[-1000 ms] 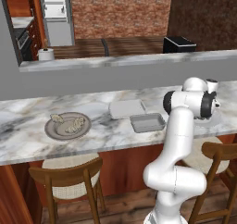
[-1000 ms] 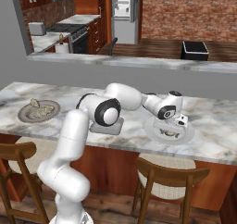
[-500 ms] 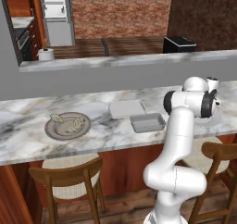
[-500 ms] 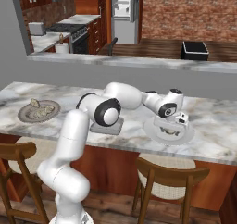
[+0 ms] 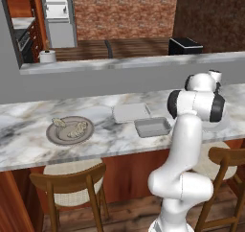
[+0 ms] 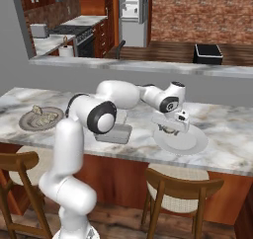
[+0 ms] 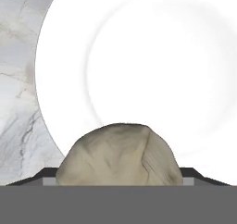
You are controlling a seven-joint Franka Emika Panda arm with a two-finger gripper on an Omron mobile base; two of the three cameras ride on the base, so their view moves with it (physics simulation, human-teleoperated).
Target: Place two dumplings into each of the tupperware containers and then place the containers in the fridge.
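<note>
Marble counter (image 6: 227, 129), arm stretched out over the white plate (image 6: 192, 143). Gripper (image 6: 170, 129) spread wide, straddling a dumpling (image 7: 120, 156) that sits right between the tips; can't tell if the pads touch. Soft, light, slightly tacky dough I'd guess: pinch across the plump middle, gently. Tupperware containers (image 5: 153, 127) well off to the gripper's side.
</note>
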